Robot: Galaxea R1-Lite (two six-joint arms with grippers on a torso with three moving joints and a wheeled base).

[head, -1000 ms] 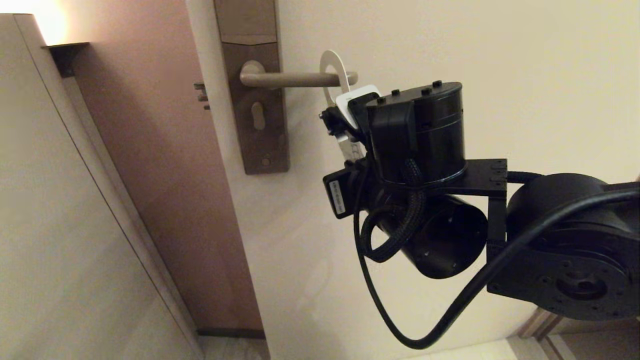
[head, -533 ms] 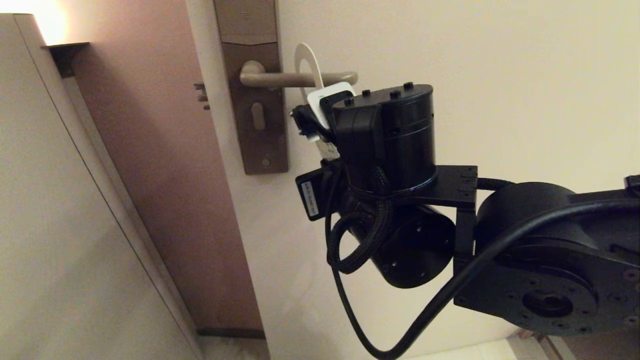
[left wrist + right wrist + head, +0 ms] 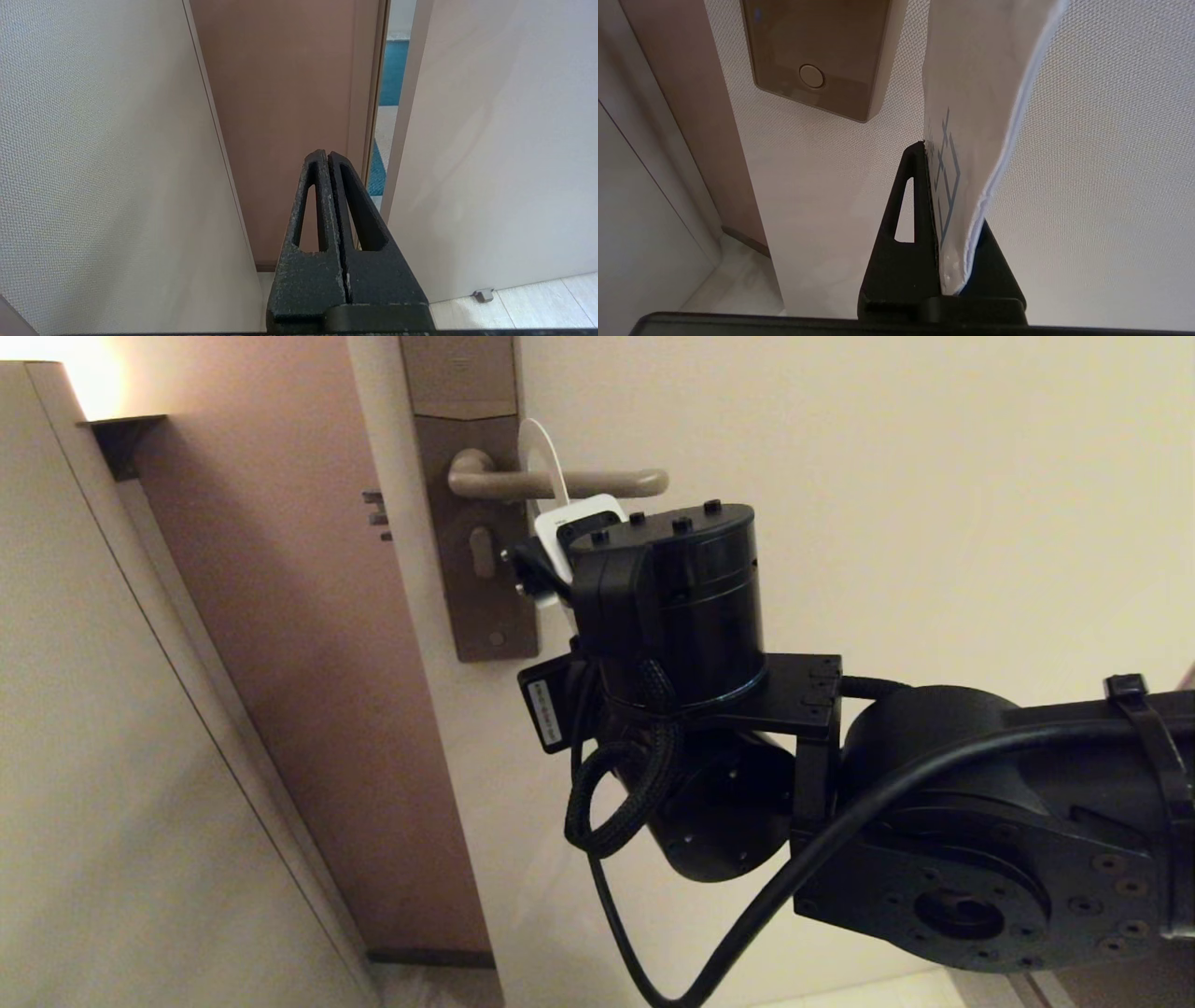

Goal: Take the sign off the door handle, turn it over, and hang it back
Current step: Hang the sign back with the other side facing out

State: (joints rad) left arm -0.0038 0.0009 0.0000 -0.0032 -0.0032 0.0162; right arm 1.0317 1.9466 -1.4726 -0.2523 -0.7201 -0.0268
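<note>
The beige door handle [image 3: 597, 483] sticks out from the brown lock plate [image 3: 476, 607]. The sign [image 3: 540, 441] is seen nearly edge-on, and its white loop goes round the handle's middle, close to the plate. My right gripper [image 3: 534, 571] is just below the handle, mostly hidden by its own wrist. In the right wrist view the right gripper [image 3: 937, 158] is shut on the lower end of the sign [image 3: 976, 84], white side with blue lines showing. My left gripper [image 3: 327, 156] is shut and empty, low down and facing the door gap.
The cream door [image 3: 887, 476] fills the right, with the brown door edge and frame [image 3: 308, 663] to the left. A wall lamp [image 3: 121, 429] sits at the upper left. My right arm and its cable [image 3: 934, 821] cross the lower right.
My right gripper has moved left with the sign. The sign's loop has slid along the handle from near its rounded tip towards the lock plate.
</note>
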